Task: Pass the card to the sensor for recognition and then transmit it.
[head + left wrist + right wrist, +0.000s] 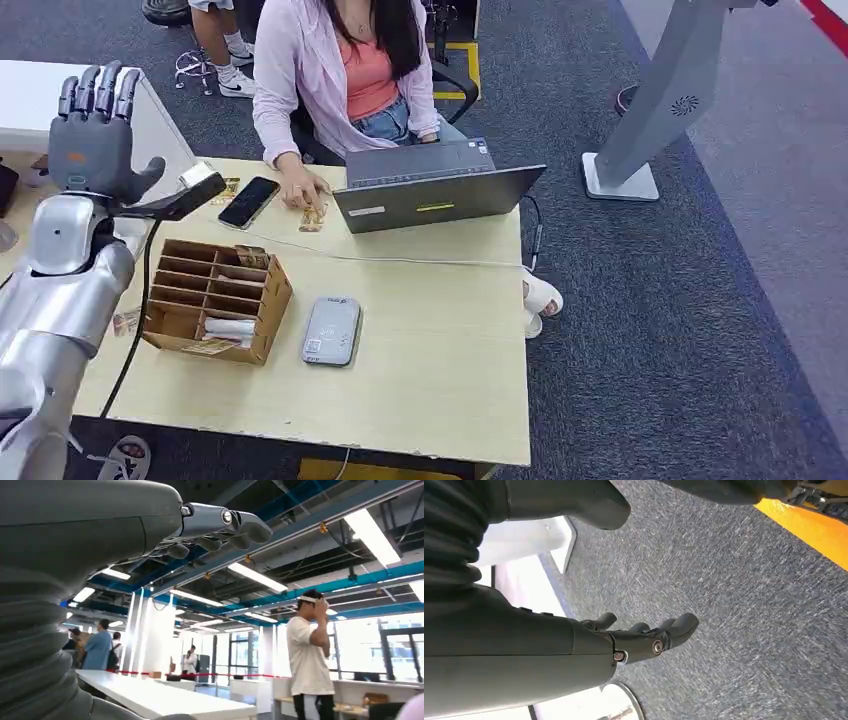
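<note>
Left hand (95, 135) is hovering raised, fingers spread, holding nothing; below it, cards are sitting unpicked in box (215, 300), reader (331, 330) beyond untouched

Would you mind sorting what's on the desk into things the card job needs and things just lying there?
For the job: card sensor; card organizer; card by the person's hand; left hand, raised and empty.
Lying about: laptop; phone; white cable.
</note>
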`<state>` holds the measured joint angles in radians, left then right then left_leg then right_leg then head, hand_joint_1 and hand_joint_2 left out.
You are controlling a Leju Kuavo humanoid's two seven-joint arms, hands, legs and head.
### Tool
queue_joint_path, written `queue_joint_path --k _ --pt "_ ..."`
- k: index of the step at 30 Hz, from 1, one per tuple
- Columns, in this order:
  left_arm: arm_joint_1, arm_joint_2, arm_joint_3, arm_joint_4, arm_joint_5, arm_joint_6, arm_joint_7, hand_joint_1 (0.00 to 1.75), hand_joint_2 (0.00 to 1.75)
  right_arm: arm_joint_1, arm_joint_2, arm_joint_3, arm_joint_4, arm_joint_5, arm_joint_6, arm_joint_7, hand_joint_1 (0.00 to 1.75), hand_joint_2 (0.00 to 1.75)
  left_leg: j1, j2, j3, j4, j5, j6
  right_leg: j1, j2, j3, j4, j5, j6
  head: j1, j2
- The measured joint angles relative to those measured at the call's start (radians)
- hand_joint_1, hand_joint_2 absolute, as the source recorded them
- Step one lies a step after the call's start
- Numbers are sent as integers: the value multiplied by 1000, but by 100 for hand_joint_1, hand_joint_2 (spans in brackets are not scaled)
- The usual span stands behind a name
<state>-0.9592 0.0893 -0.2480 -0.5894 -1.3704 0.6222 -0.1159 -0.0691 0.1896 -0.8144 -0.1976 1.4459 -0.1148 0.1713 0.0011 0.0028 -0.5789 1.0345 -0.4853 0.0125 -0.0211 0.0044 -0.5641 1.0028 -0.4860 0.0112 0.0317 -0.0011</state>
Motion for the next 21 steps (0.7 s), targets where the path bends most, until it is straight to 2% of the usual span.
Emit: queue_joint_path --k 3,8,11,15,21 --pt "168 -19 0 -187 39 -25 -20 0 175 0 0 -14 0 -28 -15 5 0 175 -1 1 0 0 -1 1 -1 1 0 0 0 0 0 0" --pt "528 -32 -41 -567 36 -58 13 0 175 4 1 -56 0 -74 -40 8 0 175 -1 5 0 0 -5 1 -1 6 -2 -1 -2 1 0 0" --pt "679 -26 -77 -731 27 -70 14 0 175 6 2 -79 0 -87 -50 8 0 175 -1 4 -1 0 -5 2 -1 4 -2 -2 -3 1 0 0" --pt "789 -14 -108 -855 18 -82 14 0 175 6 2 -99 0 -91 -51 8 0 175 -1 3 -1 0 -5 2 -1 4 -2 -2 -3 1 0 0" --pt "850 -5 -135 -919 10 -113 5 0 175 6 2 -116 0 -99 -56 2 0 175 -1 3 0 0 -5 1 -1 3 -2 -2 -2 1 0 0"
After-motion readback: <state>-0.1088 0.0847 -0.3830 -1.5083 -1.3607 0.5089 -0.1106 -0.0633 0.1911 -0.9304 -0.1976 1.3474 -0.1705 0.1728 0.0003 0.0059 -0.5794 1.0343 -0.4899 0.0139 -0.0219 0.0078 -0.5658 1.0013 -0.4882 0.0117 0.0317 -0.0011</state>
